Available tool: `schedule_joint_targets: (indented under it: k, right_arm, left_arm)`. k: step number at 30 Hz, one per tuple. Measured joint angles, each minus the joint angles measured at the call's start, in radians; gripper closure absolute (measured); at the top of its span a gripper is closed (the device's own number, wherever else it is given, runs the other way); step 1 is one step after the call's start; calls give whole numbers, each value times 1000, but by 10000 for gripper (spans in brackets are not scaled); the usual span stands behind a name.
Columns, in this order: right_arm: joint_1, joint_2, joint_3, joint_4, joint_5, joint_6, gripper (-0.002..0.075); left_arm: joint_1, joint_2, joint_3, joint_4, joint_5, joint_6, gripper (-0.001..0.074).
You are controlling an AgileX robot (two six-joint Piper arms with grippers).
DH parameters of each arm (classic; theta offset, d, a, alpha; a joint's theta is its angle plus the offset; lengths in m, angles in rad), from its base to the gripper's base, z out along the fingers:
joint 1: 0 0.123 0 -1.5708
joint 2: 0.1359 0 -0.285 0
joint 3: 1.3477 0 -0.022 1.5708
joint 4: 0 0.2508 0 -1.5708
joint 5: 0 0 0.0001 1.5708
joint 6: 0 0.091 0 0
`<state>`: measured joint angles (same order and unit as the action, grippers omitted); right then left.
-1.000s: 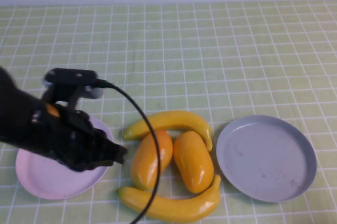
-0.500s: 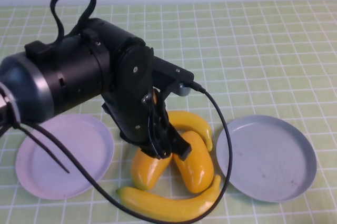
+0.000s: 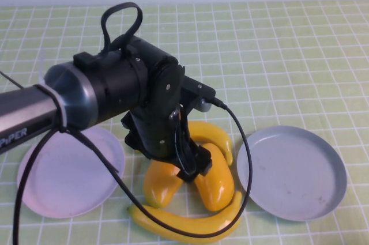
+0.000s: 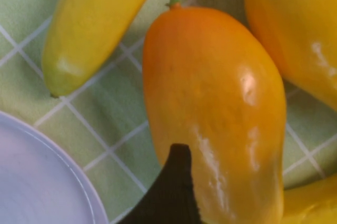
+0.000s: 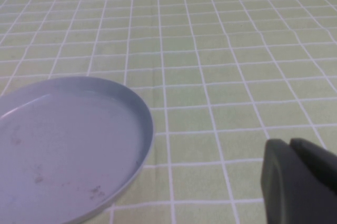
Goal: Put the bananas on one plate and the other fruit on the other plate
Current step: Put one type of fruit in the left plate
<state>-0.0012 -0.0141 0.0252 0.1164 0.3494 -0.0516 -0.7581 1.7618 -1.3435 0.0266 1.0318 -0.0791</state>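
Left gripper [image 3: 191,167], jaws open, hangs directly above left mango [image 4: 216,113]; neighbouring mango [image 3: 214,177] touching, risks being nudged; right gripper [image 5: 297,182] parked, state unclear.

Glossy, smooth plastic-looking mango-like fruits [image 4: 216,113] and bananas [image 3: 190,226] with bright highlights. Grey-blue plate [image 5: 63,150], smooth and matt with faint dark specks; pale pink plate [image 3: 43,190], smooth with a soft sheen. Counter [image 5: 221,50] covered in a matt green checked cloth. Left end effector [image 3: 185,161] above the fruits, in matt black plastic; right end effector [image 5: 297,182] beside the grey-blue plate, in matt dark plastic.
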Motion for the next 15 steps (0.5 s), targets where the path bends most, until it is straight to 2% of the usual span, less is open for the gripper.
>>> schedule_joint_targets:
  k: [15]
  right_arm:
    - [0, 0, 0, 0, 0, 0, 743]
  left_arm:
    - [58, 108, -2, 16, -70, 4, 66]
